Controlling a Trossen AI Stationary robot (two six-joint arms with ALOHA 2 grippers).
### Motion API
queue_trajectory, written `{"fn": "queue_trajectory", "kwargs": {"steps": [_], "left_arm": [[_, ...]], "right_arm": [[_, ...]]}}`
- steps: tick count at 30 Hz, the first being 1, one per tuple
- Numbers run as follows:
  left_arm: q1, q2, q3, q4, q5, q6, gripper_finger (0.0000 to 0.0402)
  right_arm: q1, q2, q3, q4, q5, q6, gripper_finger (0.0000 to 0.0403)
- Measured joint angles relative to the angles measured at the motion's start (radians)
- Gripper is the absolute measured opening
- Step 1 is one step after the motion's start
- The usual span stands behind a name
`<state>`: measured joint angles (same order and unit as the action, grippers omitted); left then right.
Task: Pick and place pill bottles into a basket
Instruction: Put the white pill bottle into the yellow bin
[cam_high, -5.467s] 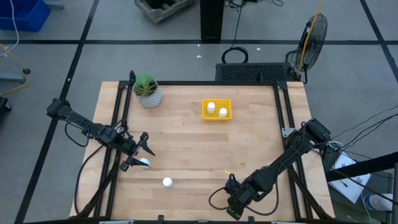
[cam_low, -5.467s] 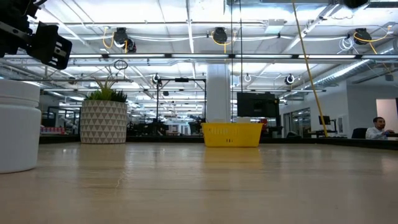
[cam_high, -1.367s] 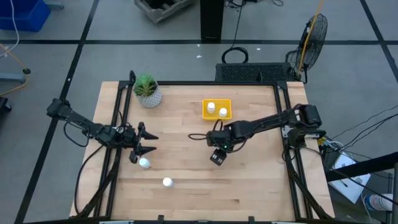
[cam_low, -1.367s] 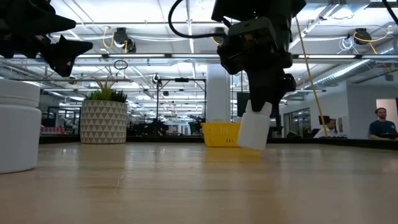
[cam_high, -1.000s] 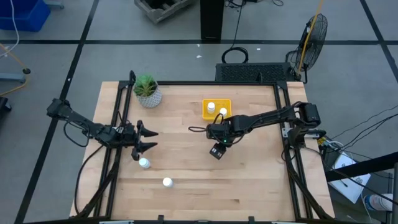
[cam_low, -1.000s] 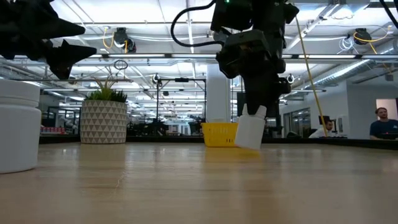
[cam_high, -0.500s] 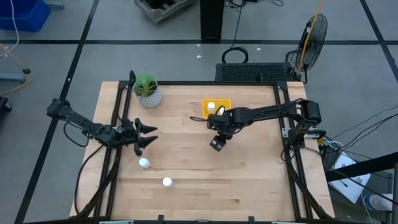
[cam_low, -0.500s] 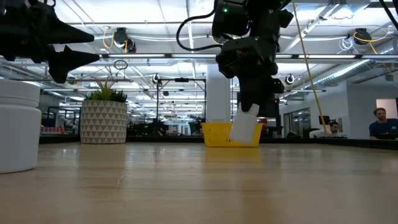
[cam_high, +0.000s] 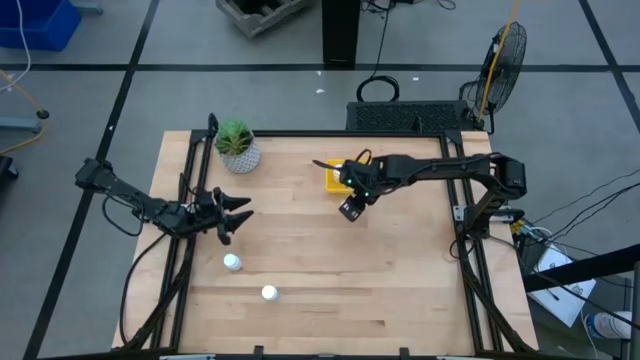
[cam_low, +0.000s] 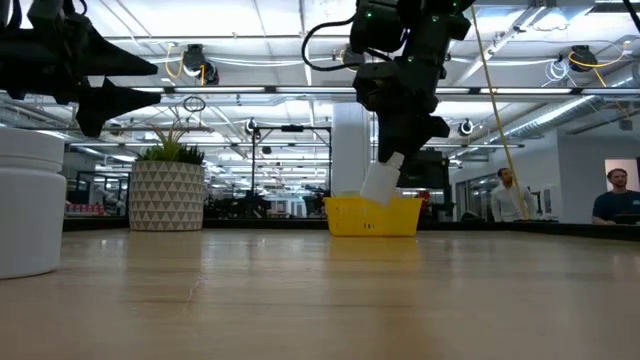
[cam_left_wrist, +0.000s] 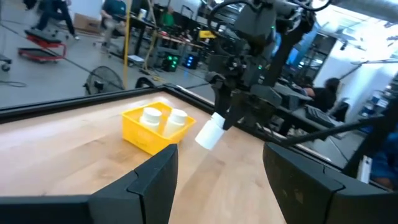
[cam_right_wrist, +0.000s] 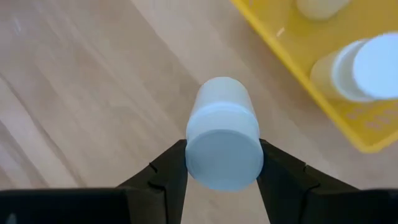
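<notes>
My right gripper (cam_high: 350, 208) is shut on a small white pill bottle (cam_right_wrist: 222, 134), just near of the yellow basket (cam_high: 333, 178); in the low view the bottle (cam_low: 380, 181) hangs above the basket (cam_low: 372, 216). Two bottles (cam_left_wrist: 151, 116) (cam_left_wrist: 178, 119) stand in the basket (cam_left_wrist: 140, 134). Two more bottles (cam_high: 232, 262) (cam_high: 268, 293) stand on the table near the front left. My left gripper (cam_high: 235, 215) is open and empty above the table's left side, apart from them. My right gripper pinches the bottle between its two fingers (cam_right_wrist: 166, 171) at the cap end (cam_right_wrist: 191, 155), one finger on each side. The cap faces back toward the wrist and the body points away past the fingertips. The bottle is lifted clear of the table and tilted (cam_low: 380, 181).
A potted plant in a white pot (cam_high: 238, 148) stands at the far left corner. In the low view one bottle (cam_low: 30, 205) looms large at the left. Black frame rails (cam_high: 190, 200) run along the table's sides. People show in the room beyond the table.
My right gripper has carried the bottle toward the table's far edge and upward, up to the basket's near side; the bottle stays tilted in the hold. My left gripper has moved toward the far edge, away from the bottle by the left rail, staying open.
</notes>
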<state>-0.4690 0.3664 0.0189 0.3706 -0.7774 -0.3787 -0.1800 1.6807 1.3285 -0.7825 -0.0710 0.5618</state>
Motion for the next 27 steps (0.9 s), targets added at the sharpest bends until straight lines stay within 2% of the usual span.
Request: {"fn": "queue_trajectory", "kwargs": {"steps": [8, 15, 21, 27], "left_arm": [[0.0, 0.0, 0.0, -0.001, -0.026, -0.002, 0.0241], [0.0, 0.0, 0.0, -0.027, -0.036, -0.047, 0.0241], [0.0, 0.0, 0.0, -0.048, -0.009, -0.05, 0.0241], [0.0, 0.0, 0.0, -0.056, -0.009, -0.05, 0.0241]], "right_arm": [[-0.055, 0.0, 0.01, 0.043, 0.049, -0.058, 0.015], [-0.127, -0.006, 0.01, 0.052, 0.045, -0.095, 0.015], [-0.135, -0.046, 0.01, 0.083, 0.045, -0.118, 0.015], [-0.18, -0.091, 0.01, 0.104, 0.118, -0.121, 0.015]]}}
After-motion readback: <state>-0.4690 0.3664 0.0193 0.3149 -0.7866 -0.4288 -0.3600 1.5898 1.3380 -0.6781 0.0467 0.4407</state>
